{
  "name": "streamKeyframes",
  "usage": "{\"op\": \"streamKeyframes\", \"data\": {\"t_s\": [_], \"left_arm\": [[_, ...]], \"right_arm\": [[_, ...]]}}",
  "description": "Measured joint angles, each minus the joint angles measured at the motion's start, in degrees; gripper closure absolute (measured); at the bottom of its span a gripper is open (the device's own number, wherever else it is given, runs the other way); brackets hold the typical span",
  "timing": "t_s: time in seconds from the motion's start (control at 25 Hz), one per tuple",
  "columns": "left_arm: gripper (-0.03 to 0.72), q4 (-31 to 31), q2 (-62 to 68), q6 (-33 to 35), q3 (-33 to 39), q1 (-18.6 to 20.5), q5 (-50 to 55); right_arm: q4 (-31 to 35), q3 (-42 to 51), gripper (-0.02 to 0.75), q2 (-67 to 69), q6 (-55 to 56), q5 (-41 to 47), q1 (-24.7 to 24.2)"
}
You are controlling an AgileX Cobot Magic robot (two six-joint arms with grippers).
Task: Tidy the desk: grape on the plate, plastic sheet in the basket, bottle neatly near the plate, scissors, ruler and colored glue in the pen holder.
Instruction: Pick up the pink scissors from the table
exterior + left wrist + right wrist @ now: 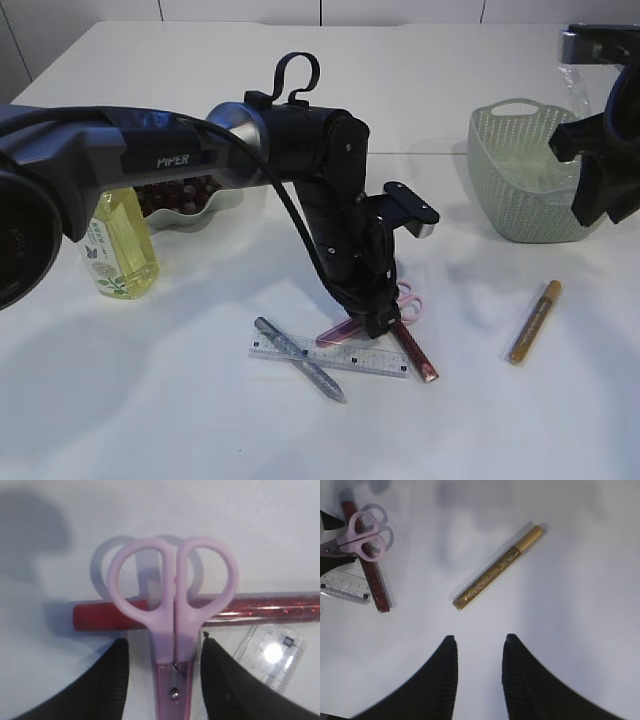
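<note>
Clearly, step in hand: picking up the scissors (172,615) for the pen holder, judging by where the left arm sits.
Left gripper (165,680): down at the table, its two fingers (107,680) spread on either side of the scissors' blade sheath; a gap shows on both sides, so nothing is pinched yet.
Scissors: pink handles, lying across the red glue pen (200,611), with the handle loops pointing away from the gripper; the clear ruler (272,655) lies just beside them.
Right gripper (479,680): hanging above bare table with its fingers apart and nothing between them; the gold glue pen (497,570) lies ahead of it, untouched.
Silver glue pen (300,360): resting across the ruler's left end.
Basket (520,180): at the right rear; something pale and clear seems to lie inside, though I cannot tell whether it is the plastic sheet.
Bottle (120,250): yellow, upright beside the plate (215,205), which appears to hold the dark grapes (175,192).
Pen holder: not in any view.
Next move: close squarely on the sheath and lift straight up, I judge, so the red pen underneath is not dragged along.
Risk: the thin sheath could slip or twist between the fingers if the grip lands off-centre.
</note>
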Motion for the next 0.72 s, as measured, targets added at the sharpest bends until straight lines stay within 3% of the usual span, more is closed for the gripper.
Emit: {"op": "streamKeyframes", "data": {"t_s": [0.36,0.72], "left_arm": [[0.498,1.1,0.1,0.0,0.0,0.0,-1.0],[0.515,1.1,0.1,0.0,0.0,0.0,-1.0]], "right_arm": [[0.0,0.0,0.5,0.0,0.0,0.0,0.0],[0.0,0.0,0.5,0.0,-0.1,-0.1,0.0]]}}
